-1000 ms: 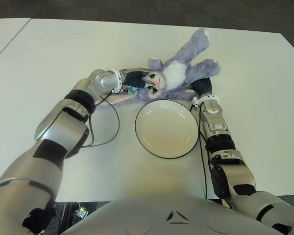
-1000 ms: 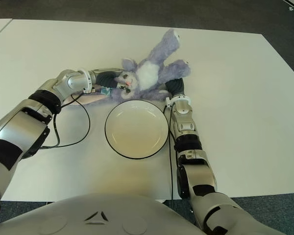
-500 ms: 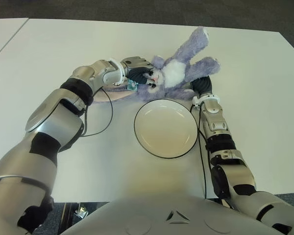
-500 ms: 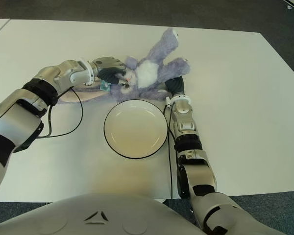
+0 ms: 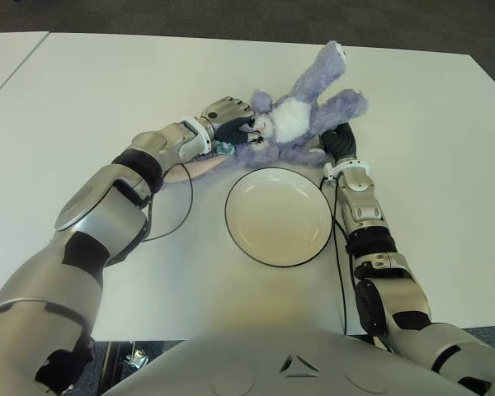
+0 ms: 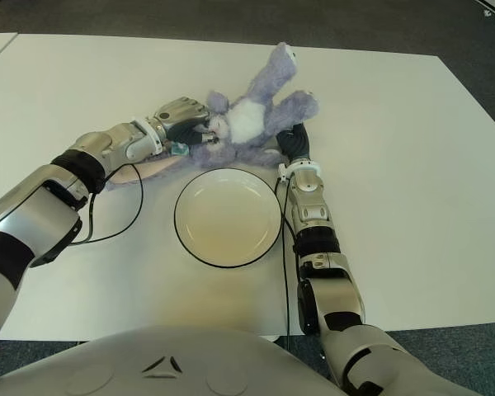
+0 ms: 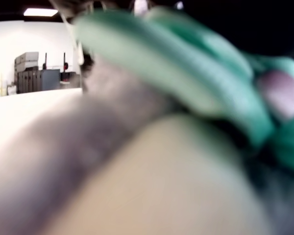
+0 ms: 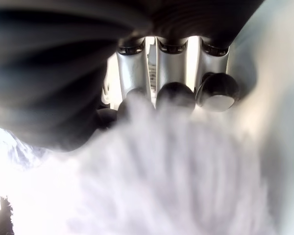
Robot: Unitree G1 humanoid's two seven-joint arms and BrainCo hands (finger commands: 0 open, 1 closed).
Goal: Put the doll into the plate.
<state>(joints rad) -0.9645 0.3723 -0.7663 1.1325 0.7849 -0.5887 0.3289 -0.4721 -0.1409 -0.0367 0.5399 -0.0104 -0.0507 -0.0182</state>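
Observation:
A purple and white plush rabbit doll (image 5: 301, 115) lies on the white table, just behind the plate (image 5: 278, 219), a white dish with a dark rim that holds nothing. My left hand (image 5: 229, 115) is shut on the doll's head from the left. My right hand (image 5: 338, 142) rests against the doll's lower side at the plate's back right edge. In the right wrist view its fingertips (image 8: 171, 93) curl into the fur. The left wrist view is filled by fur and a green tag (image 7: 186, 73) pressed close.
The doll's long pale ear (image 5: 186, 169) trails flat on the table (image 5: 91, 99) under my left forearm. A black cable (image 5: 181, 210) loops on the table left of the plate. The table's back edge meets dark floor.
My left hand has moved from beside the doll's head onto it and closed. The doll has shifted slightly back and its upper limb has tilted up. The right arm has barely moved.

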